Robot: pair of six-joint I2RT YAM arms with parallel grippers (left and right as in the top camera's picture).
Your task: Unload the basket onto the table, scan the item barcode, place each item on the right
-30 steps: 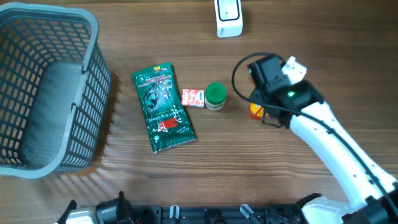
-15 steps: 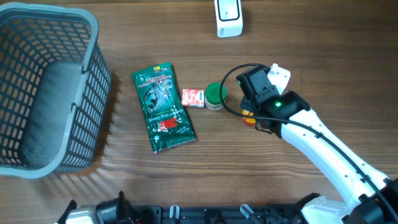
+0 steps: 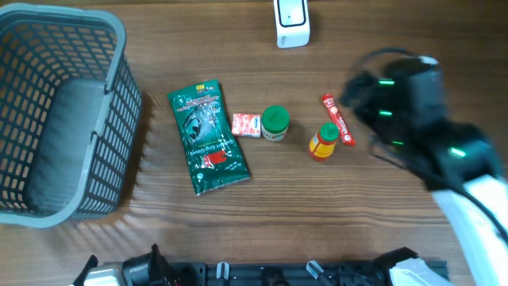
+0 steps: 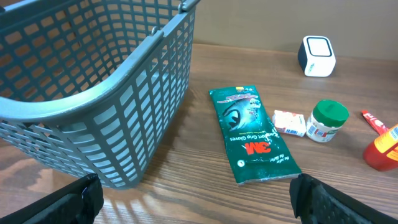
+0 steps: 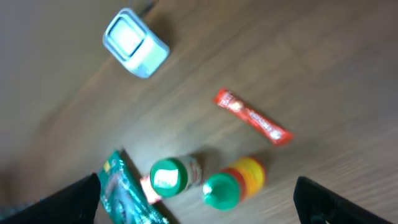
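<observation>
Editor: The wooden table (image 3: pixel 381 214) filled the frame. What sat on it?

Photographer: A white scanner (image 3: pixel 291 21) stood at the far edge, with a grey basket (image 3: pixel 119 95) to the left. Across the middle were a green packet (image 3: pixel 208 137), a small red box (image 3: pixel 246 124), a green-lidded jar (image 3: pixel 275 122), an orange bottle (image 3: pixel 323 142) and a red sachet (image 3: pixel 337 120). The sachet was just beside the bottle.

Editor: And the grippers?

Photographer: The right gripper (image 5: pixel 199 205) hung above the bottle and sachet, blurred, its jaws spread and holding nothing. The left gripper (image 4: pixel 202 202) hung high near the basket, jaws likewise spread wide and empty.
</observation>
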